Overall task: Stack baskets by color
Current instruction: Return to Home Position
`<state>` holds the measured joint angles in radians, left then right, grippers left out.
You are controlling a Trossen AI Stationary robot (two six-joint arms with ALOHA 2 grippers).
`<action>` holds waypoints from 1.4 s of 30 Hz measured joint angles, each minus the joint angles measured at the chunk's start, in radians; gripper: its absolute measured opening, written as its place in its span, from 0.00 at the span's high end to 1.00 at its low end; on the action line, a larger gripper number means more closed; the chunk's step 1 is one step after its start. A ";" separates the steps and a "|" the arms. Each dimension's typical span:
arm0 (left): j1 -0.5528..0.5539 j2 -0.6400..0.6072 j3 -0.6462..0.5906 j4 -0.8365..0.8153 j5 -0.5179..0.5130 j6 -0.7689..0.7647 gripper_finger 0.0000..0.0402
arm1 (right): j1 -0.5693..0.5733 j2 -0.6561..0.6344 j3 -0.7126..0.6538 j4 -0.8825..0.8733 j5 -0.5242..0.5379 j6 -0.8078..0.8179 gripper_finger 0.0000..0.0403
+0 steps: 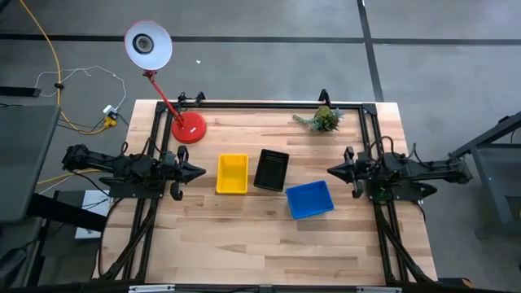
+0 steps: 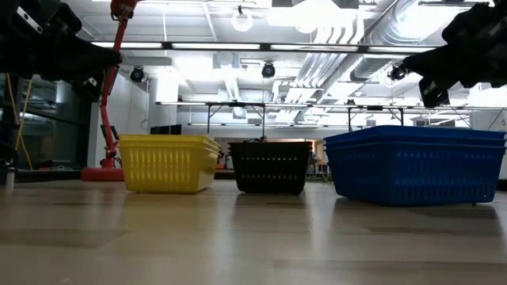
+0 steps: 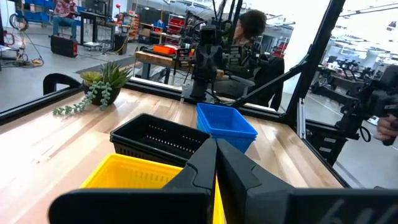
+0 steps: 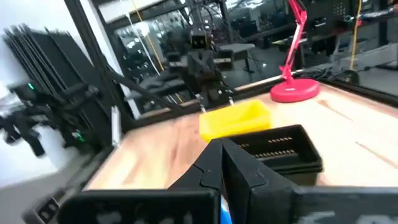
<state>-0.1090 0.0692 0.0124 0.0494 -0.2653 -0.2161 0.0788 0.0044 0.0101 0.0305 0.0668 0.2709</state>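
Three stacks of baskets rest by their bottoms on the wooden table: yellow (image 1: 232, 173) on the left, black (image 1: 271, 169) in the middle, blue (image 1: 309, 198) to the right and nearer. My left gripper (image 1: 200, 172) hovers shut at the table's left side, pointing level toward the yellow baskets (image 3: 134, 174). My right gripper (image 1: 332, 170) hovers shut at the right side, pointing level toward the black baskets (image 4: 280, 149). Neither gripper touches anything.
A red desk lamp stands with its round base (image 1: 189, 128) at the far left. A small potted plant (image 1: 324, 119) sits at the far right. A black frame rail (image 1: 269, 104) runs along the far edge. Bare wood lies along the near side.
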 joint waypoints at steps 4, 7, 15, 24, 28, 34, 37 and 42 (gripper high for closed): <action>0.000 0.000 0.000 0.000 0.000 0.000 1.00 | 0.000 0.000 0.000 -0.003 0.010 -0.098 1.00; 0.000 0.000 0.000 0.000 0.000 0.000 1.00 | 0.000 0.007 0.000 -0.002 0.020 -0.109 1.00; 0.000 0.000 0.000 0.000 0.000 0.000 1.00 | 0.000 0.013 0.000 -0.003 0.012 -0.077 1.00; 0.000 0.000 0.000 0.000 0.000 0.000 1.00 | 0.000 0.013 0.000 -0.003 0.012 -0.007 1.00; 0.000 0.000 0.000 0.000 0.000 0.000 1.00 | 0.000 0.014 0.000 -0.004 0.012 -0.009 1.00; 0.000 0.000 0.000 0.000 0.000 0.000 1.00 | 0.000 0.014 0.000 -0.004 0.012 -0.009 1.00; 0.000 0.000 0.000 0.000 0.000 0.000 1.00 | 0.000 0.014 0.000 -0.004 0.012 -0.009 1.00; 0.000 0.000 0.000 0.000 0.000 0.000 1.00 | 0.000 0.014 0.000 -0.004 0.012 -0.009 1.00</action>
<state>-0.1093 0.0692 0.0124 0.0494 -0.2653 -0.2161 0.0788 0.0181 0.0101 0.0269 0.0784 0.2618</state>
